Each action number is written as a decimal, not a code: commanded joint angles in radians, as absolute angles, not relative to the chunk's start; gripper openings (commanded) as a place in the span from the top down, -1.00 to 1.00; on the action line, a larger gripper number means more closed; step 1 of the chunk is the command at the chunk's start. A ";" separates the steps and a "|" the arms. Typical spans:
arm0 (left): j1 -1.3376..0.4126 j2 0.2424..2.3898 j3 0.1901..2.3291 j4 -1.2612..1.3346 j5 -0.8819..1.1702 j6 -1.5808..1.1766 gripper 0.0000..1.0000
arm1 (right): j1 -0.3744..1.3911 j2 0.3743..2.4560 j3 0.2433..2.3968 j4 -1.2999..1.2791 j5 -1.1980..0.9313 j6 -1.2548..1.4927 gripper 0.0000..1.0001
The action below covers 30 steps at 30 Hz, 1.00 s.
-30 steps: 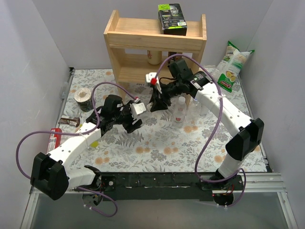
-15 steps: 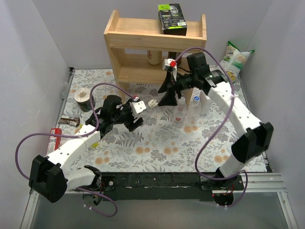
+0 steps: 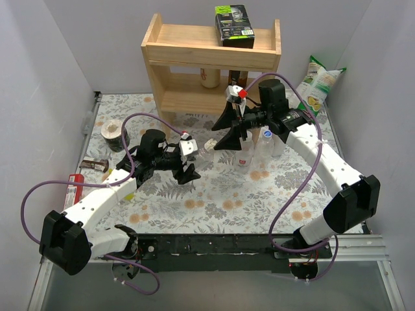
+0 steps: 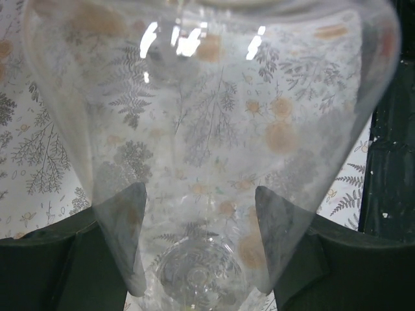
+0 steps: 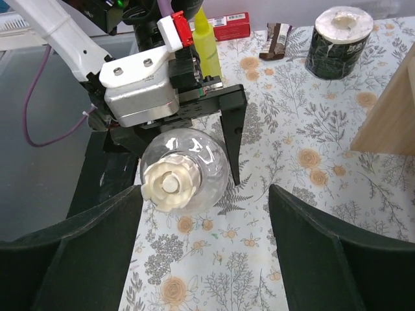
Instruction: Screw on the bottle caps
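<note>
My left gripper (image 3: 193, 159) is shut on a clear bottle (image 3: 202, 149) and holds it on its side above the table, neck toward the right arm. In the left wrist view the bottle (image 4: 207, 129) fills the frame between the fingers (image 4: 123, 223). A cream ribbed bottle cap (image 5: 170, 184) sits on the neck of the bottle (image 5: 204, 162). My right gripper (image 5: 206, 194) is open, its fingers wide on either side and just short of the cap, touching nothing. From above, the right gripper (image 3: 216, 136) faces the cap (image 3: 211, 144). Three more clear bottles (image 3: 245, 153) stand by the shelf.
A wooden shelf (image 3: 214, 65) with a dark box (image 3: 233, 24) on top stands at the back. A tape roll (image 3: 115, 133), a snack bar (image 3: 96, 165) and a red box (image 3: 74, 188) lie at the left. A chip bag (image 3: 316, 87) leans at the right.
The right gripper, partly closed at the held bottle's neck a second ago, has opened and backed off to the right. The left gripper still holds the bottle and has barely shifted.
</note>
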<state>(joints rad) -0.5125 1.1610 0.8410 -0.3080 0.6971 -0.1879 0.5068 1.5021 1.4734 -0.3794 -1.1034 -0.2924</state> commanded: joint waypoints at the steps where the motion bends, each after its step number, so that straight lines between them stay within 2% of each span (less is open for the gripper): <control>1: -0.506 1.132 0.853 -0.282 0.753 -0.212 1.00 | 0.529 1.512 1.485 -0.287 -1.141 -0.242 -0.66; 3: -0.506 1.131 0.853 -0.278 0.758 -0.221 1.00 | 0.541 1.513 1.479 -0.273 -1.149 -0.236 -0.64; 6: -0.506 1.134 0.848 -0.270 0.764 -0.229 1.00 | 0.552 1.514 1.470 -0.247 -1.161 -0.215 -0.50; 9: -0.506 1.135 0.848 -0.262 0.768 -0.233 1.00 | 0.555 1.526 1.467 -0.232 -1.186 -0.195 -0.26; 10: -0.506 1.137 0.850 -0.259 0.767 -0.238 1.00 | 0.555 1.532 1.465 -0.219 -1.193 -0.180 -0.11; 17: -0.506 1.137 0.842 -0.213 0.750 -0.279 1.00 | 0.560 1.549 1.457 -0.206 -1.213 -0.144 0.34; 20: -0.506 1.140 0.833 -0.190 0.739 -0.299 0.97 | 0.561 1.554 1.453 -0.207 -1.174 -0.120 0.65; 22: -0.506 1.141 0.824 -0.177 0.718 -0.311 0.40 | 0.563 1.555 1.462 -0.221 -1.116 -0.110 0.92; 23: -0.506 1.140 0.818 -0.169 0.683 -0.317 0.10 | 0.568 1.557 1.483 -0.236 -1.032 -0.112 0.97; 24: -0.508 1.140 0.810 -0.161 0.655 -0.330 -0.90 | 0.568 1.559 1.497 -0.270 -0.999 -0.115 0.97; 25: -0.506 1.137 0.792 -0.140 0.632 -0.336 -0.96 | 0.568 1.565 1.509 -0.285 -0.980 -0.124 0.97; 30: -0.505 1.124 0.736 -0.164 0.490 -0.286 -0.96 | 0.568 1.637 1.675 -0.521 -0.930 -0.294 0.97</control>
<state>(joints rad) -0.5060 1.1610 0.7780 -0.1776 0.6209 -0.3214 0.5652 1.5875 1.5291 -0.3439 -1.0157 -0.1692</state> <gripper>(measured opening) 0.981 0.406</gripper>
